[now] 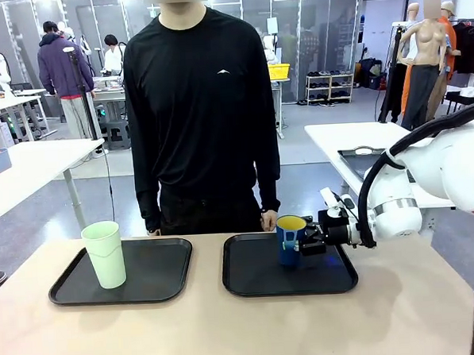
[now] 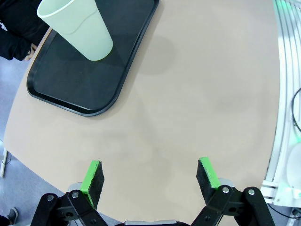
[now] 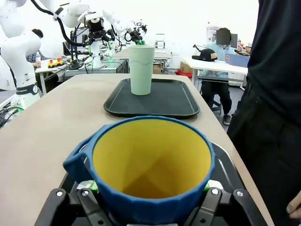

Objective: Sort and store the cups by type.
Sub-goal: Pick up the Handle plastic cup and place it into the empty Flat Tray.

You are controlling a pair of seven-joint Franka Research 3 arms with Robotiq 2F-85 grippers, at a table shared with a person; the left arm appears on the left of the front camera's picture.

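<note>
a: mug (image 1: 289, 240) first — where do we see it?

b: on the right tray (image 1: 258, 280), near its middle. it is dark blue outside and yellow inside, and it stands upright. we see the right gripper (image 1: 307, 239) coming in level from the right, pinching the mug across its body.

a: does the right wrist view agree?

b: yes. there the mug (image 3: 151, 165) sits close between the fingers, green pads (image 3: 209, 185) pressed on both sides, with the handle off to picture left. the jaws are clamped on it.

a: and the tumbler (image 1: 104, 254)?

b: we find it upright on the left tray (image 1: 159, 278), near the middle, well apart from the mug. it is pale mint-green with no handle.

a: the left gripper (image 2: 150, 174)?

b: in its own view the fingers are spread wide over bare table (image 2: 202, 94), holding nothing. the tumbler (image 2: 77, 27) and the left tray (image 2: 70, 89) lie farther off in that view.

a: and the person (image 1: 201, 108)?

b: standing at the far edge in black, a hand (image 1: 269, 219) just behind the right tray.
</note>
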